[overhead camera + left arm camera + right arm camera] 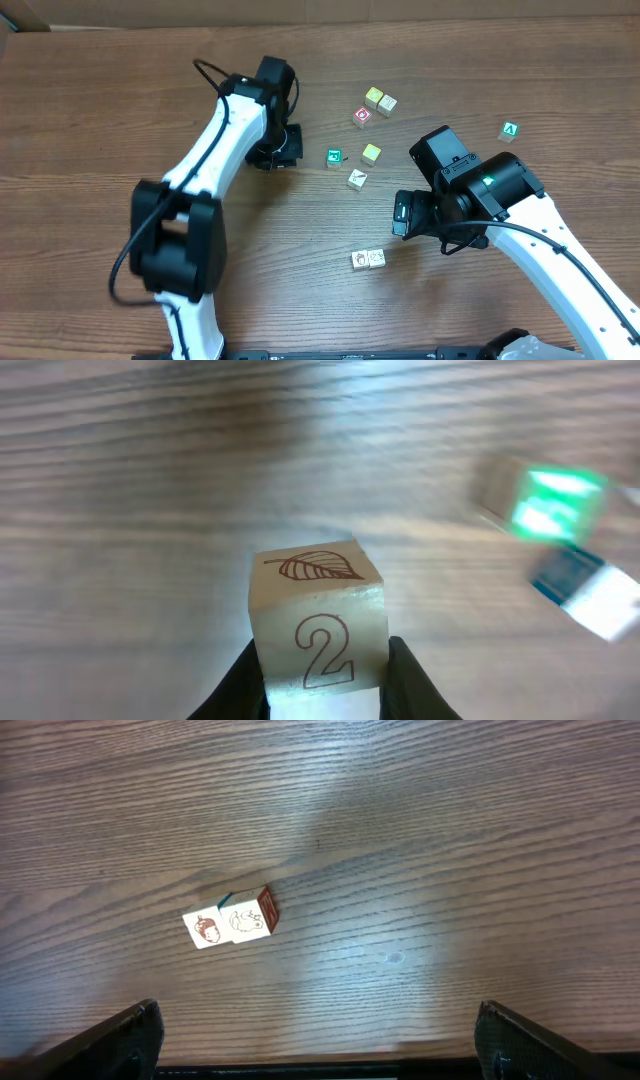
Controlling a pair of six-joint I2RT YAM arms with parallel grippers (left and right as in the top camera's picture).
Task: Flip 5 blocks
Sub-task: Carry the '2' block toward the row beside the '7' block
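Left jaws: closed on a leaf-and-2 block (318, 605), low over the bench (150, 480).
Right jaws: wide open, empty, above two touching blocks (232, 923).
Progress: probably early; one flip under way, the rest not yet done.

In my left wrist view the leaf cube (318, 630) is pale wood, with a brown leaf outline on top and a brown 2 on its front. The fingers (238, 690) beside it are black. Overhead I see a brown woodgrain table (100, 80), a teal-faced block (334, 156), a red-marked block (362, 116), a yellow-topped cube (371, 153) and a green cube (510, 130) with a white A. The paired blocks (232, 924) are pale with brown drawings.
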